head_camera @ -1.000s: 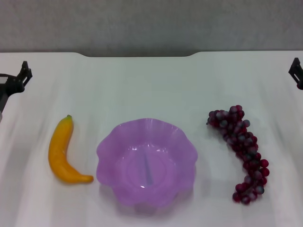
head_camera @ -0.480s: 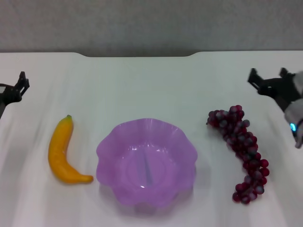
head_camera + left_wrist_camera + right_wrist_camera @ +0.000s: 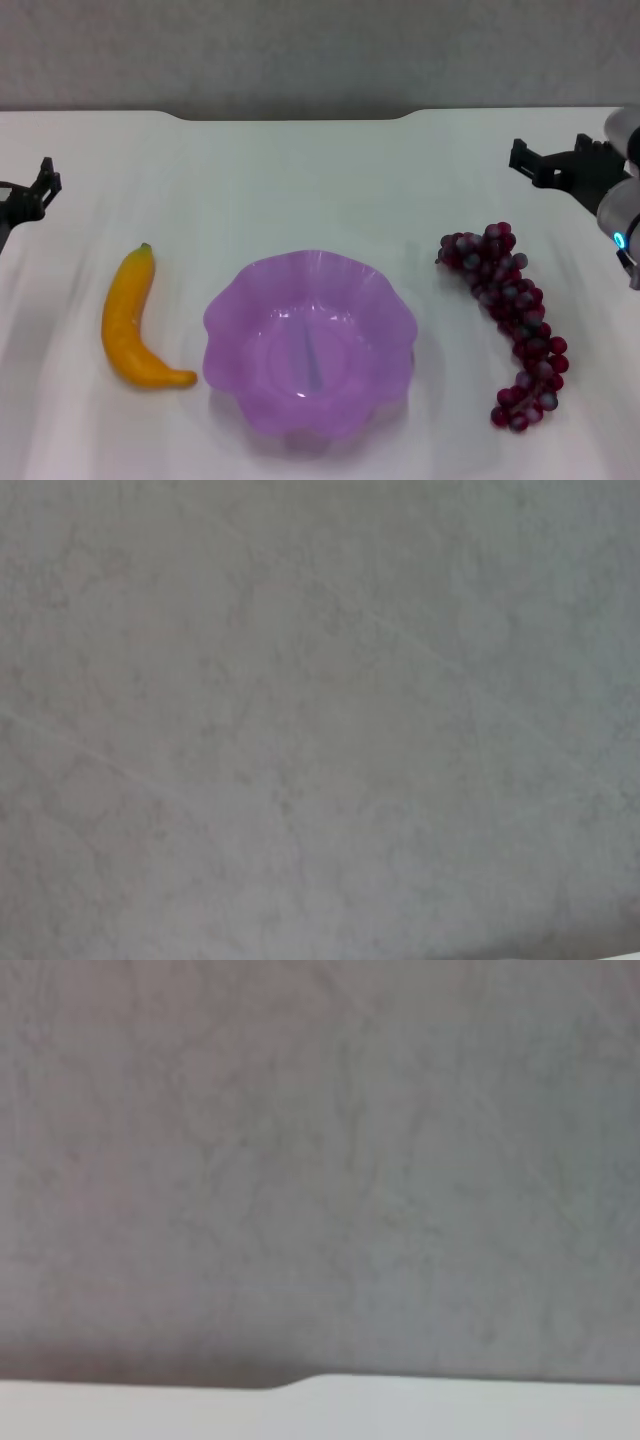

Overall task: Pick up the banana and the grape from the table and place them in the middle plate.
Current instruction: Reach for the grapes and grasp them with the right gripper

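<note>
R gripper [image 3: 553,160] has moved in beyond the grape [image 3: 508,320], jaws apart, approach underway. L gripper [image 3: 35,190] idle beyond the banana [image 3: 130,322]; claw state can't tell. The middle plate [image 3: 232,310] holds nothing.

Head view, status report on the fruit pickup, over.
Right gripper open above the dark red grape bunch, left gripper at the table edge. Orange-yellow banana untouched. Translucent purple scalloped plate empty, nothing in the way.

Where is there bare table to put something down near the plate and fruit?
The table is bare in a wide strip behind the middle plate, between left gripper and right gripper. Narrower gaps separate the plate from the banana and the grape. It is tightest at the banana's near end.
</note>
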`<action>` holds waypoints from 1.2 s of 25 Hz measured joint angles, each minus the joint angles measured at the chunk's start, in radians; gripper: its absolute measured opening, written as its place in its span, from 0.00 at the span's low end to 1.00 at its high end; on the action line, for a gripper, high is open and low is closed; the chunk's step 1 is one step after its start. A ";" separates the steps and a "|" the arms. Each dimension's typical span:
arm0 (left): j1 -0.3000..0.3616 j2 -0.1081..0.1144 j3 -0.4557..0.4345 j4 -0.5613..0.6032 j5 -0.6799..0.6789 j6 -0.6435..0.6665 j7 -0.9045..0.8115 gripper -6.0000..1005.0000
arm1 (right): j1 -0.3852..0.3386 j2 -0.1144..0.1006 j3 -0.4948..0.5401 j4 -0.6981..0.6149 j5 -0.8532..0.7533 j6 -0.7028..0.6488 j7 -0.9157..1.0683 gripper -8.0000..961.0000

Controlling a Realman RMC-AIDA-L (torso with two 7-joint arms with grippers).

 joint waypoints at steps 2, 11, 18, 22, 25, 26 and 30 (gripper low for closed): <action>-0.001 0.000 0.000 0.000 0.000 0.000 0.000 0.87 | 0.000 -0.001 0.043 -0.018 -0.001 0.074 -0.031 0.93; -0.006 0.000 0.000 0.000 0.000 -0.001 0.000 0.87 | 0.040 -0.003 0.158 -0.013 -0.035 0.302 -0.100 0.93; -0.007 -0.001 0.000 0.003 0.000 -0.001 0.000 0.87 | 0.061 0.001 0.201 -0.022 -0.126 0.452 -0.094 0.93; -0.007 -0.002 0.000 0.002 0.000 -0.001 0.000 0.87 | 0.061 0.002 0.200 -0.023 -0.129 0.486 -0.093 0.92; -0.007 -0.002 0.000 0.001 0.000 -0.001 0.000 0.87 | 0.059 0.002 0.196 -0.018 -0.128 0.491 -0.093 0.92; -0.007 -0.002 0.000 0.002 0.000 -0.001 0.000 0.87 | 0.058 0.003 0.193 -0.016 -0.127 0.489 -0.093 0.92; -0.007 -0.002 0.000 0.005 0.000 -0.001 0.000 0.87 | 0.051 0.009 0.179 -0.014 -0.120 0.472 -0.093 0.92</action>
